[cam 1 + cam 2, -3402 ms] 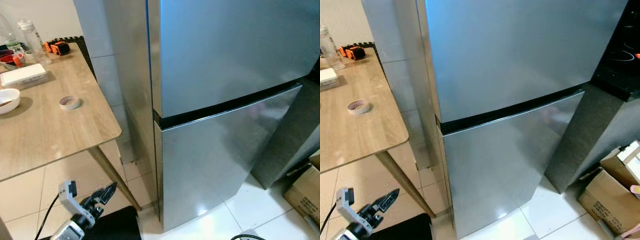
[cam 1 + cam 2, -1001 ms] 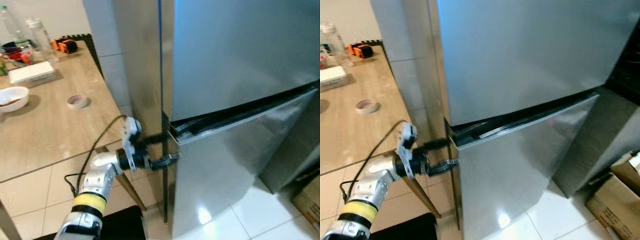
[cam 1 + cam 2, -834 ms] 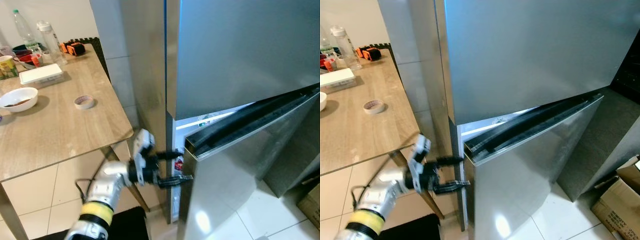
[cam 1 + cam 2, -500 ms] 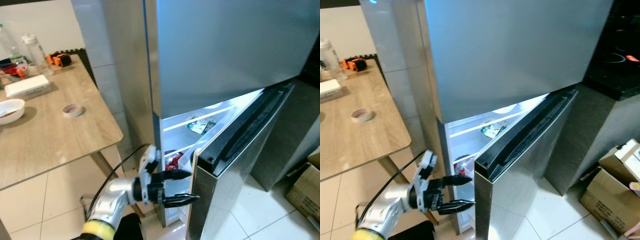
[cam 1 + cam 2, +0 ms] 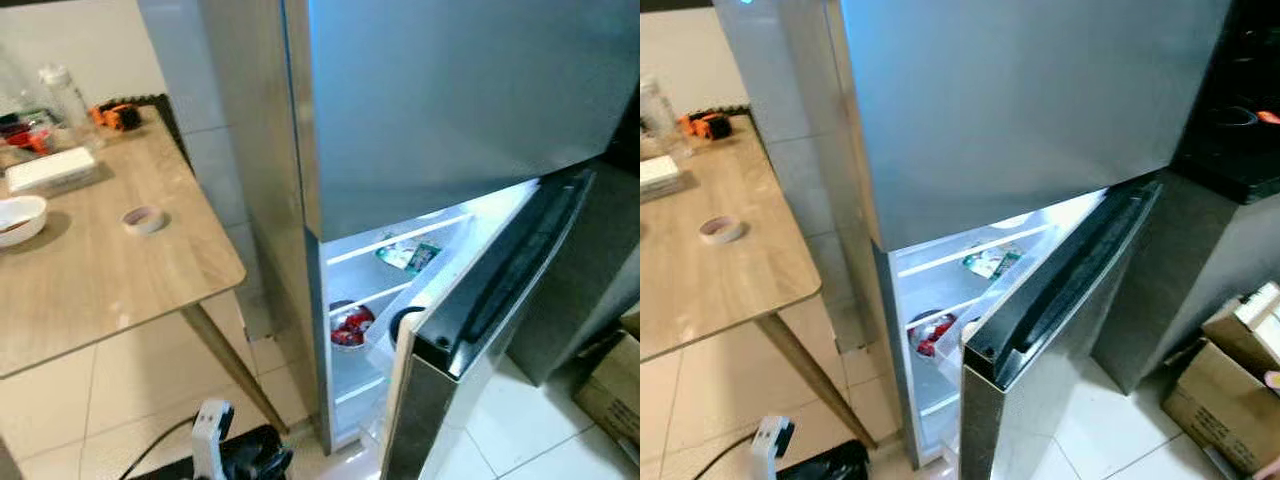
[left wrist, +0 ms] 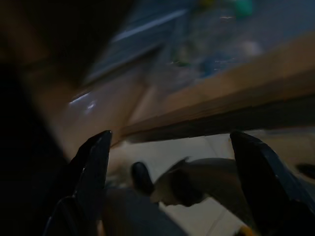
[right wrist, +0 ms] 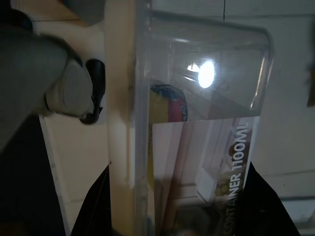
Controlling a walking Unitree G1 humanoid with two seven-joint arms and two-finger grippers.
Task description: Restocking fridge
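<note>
Your right pincer (image 7: pixel 179 206) grips a clear container (image 7: pixel 197 123); left pincer (image 6: pixel 172 162) hangs open, empty. The half-open door (image 5: pixel 480 300) may swing shut or block loading.

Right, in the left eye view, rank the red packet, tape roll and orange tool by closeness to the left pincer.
1. Red packet, inside the fridge, nearest the left pincer.
2. Beige tape roll, mid-table.
3. Orange-and-black tool, table's far corner.

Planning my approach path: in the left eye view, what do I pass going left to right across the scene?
White bowl → tape roll → red package on the fridge shelf → open lower fridge door → cardboard box.
</note>
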